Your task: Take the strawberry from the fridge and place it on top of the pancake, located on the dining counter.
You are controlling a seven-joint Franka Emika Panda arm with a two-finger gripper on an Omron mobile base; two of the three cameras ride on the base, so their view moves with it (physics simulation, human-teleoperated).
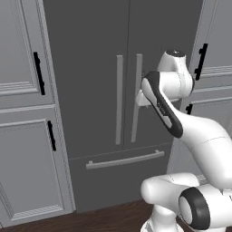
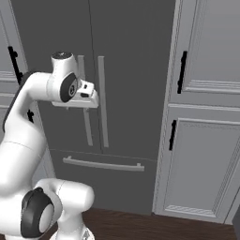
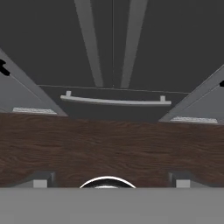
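The fridge (image 1: 113,90) is standing shut between pale cabinets (image 1: 27,136), its two long bar handles (image 1: 128,104) running upright beside the centre seam, the drawer handle (image 1: 124,159) lying level below. The strawberry is presumably sitting inside, behind the doors. The pincer (image 3: 109,181) is hanging released, fingertips (image 3: 40,180) spread wide, grasping nothing, poised near the handles, likely for pulling a door, while facing down at the wooden floor (image 3: 109,144).

fridge (image 1: 95,68) top cut off by frame edge, closed doors hiding its interior, cabinets (image 2: 206,117) cropped at edges
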